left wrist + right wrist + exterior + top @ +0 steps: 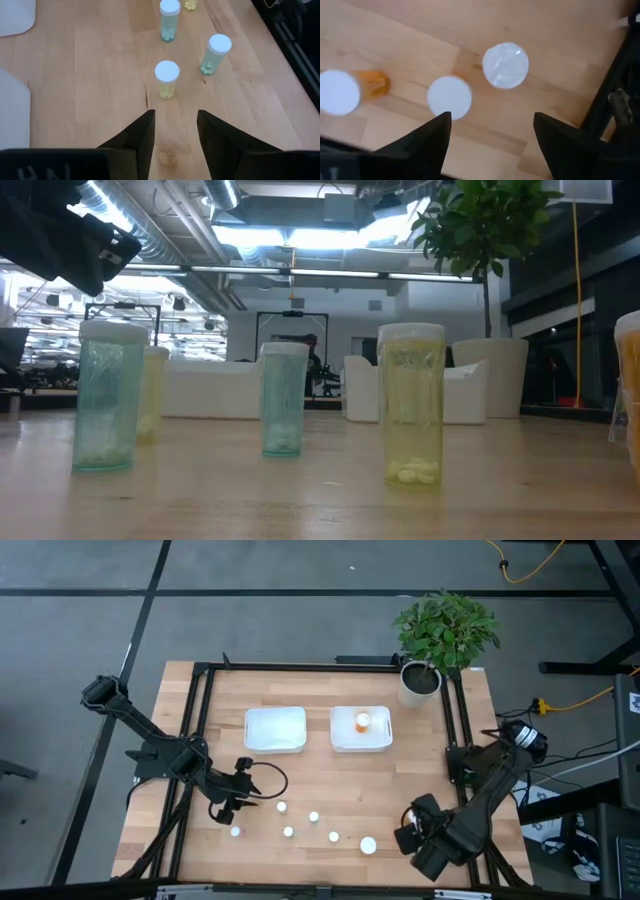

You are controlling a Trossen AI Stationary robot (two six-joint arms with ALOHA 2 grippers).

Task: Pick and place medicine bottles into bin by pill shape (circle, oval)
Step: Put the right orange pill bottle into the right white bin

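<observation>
Several white-capped medicine bottles stand upright on the wooden table near its front edge, among them a yellow one, a teal one and a wider one. An orange bottle sits in the right bin; the left bin holds nothing. My left gripper is open and slants down, just short of the yellow bottle. My right gripper is open and points down above three white caps, one on an orange body; it touches none of them.
A potted plant stands at the table's far right corner. A black frame rail runs along the table's edges. Bare wood lies between the bins and the row of bottles. In the low view the bottles stand apart from one another.
</observation>
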